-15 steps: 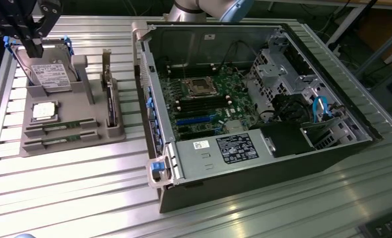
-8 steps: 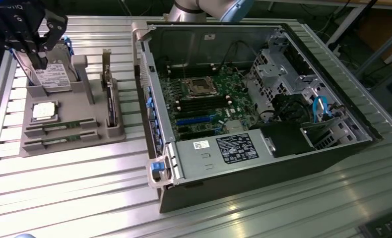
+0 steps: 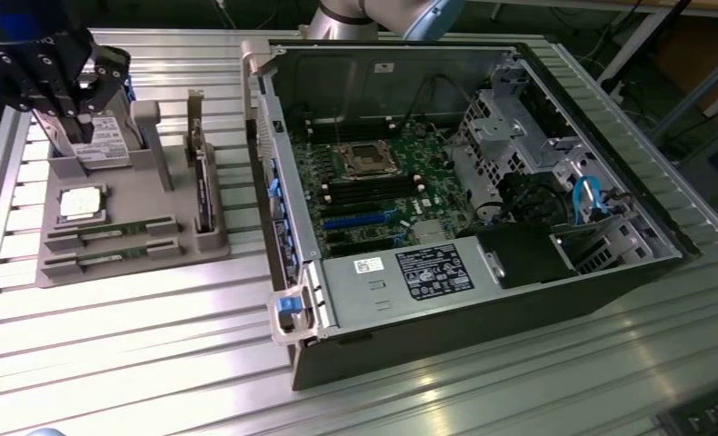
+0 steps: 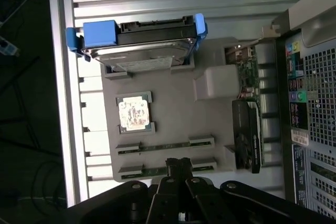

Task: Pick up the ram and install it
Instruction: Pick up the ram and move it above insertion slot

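Observation:
Two slim green ram strips lie in slots of a grey holder tray [image 3: 134, 195], one [image 3: 111, 232] beside the other [image 3: 108, 258]. In the wrist view they are the strip [image 4: 165, 145] and the strip [image 4: 152, 172], partly behind my fingertips. My gripper [image 3: 78, 123] hangs high above the tray's near part, well apart from the strips. Its dark fingers [image 4: 178, 163] are pressed together with nothing between them. The open computer case [image 3: 481, 182] with its motherboard [image 3: 377, 186] lies to the exterior view's right.
The tray also holds a silver hard drive with blue tabs [image 4: 139, 45], a square processor [image 3: 80, 202] and a dark upright expansion card [image 3: 202, 177]. All of it rests on a ribbed metal table [image 3: 153, 336]. The case's side wall [image 3: 268, 182] stands close to the tray.

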Tool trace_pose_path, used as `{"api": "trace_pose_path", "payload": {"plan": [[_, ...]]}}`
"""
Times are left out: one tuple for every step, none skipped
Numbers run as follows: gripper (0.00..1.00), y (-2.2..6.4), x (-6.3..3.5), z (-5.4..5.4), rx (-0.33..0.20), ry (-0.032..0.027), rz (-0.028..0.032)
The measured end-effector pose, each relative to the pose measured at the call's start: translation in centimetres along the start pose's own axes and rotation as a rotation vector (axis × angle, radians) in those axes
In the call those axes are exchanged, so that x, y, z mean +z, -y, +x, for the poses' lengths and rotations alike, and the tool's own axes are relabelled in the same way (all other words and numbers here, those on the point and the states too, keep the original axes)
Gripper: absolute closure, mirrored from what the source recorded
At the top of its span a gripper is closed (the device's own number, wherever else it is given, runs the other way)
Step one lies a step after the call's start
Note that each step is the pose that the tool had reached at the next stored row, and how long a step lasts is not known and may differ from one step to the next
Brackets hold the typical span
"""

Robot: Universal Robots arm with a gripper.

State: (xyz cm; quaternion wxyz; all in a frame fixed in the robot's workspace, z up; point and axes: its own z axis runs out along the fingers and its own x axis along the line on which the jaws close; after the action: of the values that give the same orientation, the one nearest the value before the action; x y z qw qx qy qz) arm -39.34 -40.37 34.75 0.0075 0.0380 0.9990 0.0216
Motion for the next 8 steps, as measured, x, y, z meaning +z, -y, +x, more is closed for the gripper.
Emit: {"api": "trace_pose_path", "payload": {"plan": [[0.89, 0.03, 0.29, 0.00, 0.000, -0.0003, 0.0001], [0.89, 0.06, 0.51, 0.00, 0.000, -0.0003, 0.0001], [0.89, 0.06, 0.51, 0.00, 0.000, -0.0004, 0.0001], [0.89, 0.06, 0.51, 0.00, 0.000, -0.0004, 0.0002], [0.89, 0.06, 0.51, 0.00, 0.000, -0.0004, 0.0001], [0.89, 0.06, 0.51, 0.00, 0.000, -0.0004, 0.0001], [0.89, 0.06, 0.51, 0.00, 0.000, -0.0004, 0.0001], [0.89, 0.06, 0.51, 0.00, 0.000, -0.0003, 0.0001]]}}
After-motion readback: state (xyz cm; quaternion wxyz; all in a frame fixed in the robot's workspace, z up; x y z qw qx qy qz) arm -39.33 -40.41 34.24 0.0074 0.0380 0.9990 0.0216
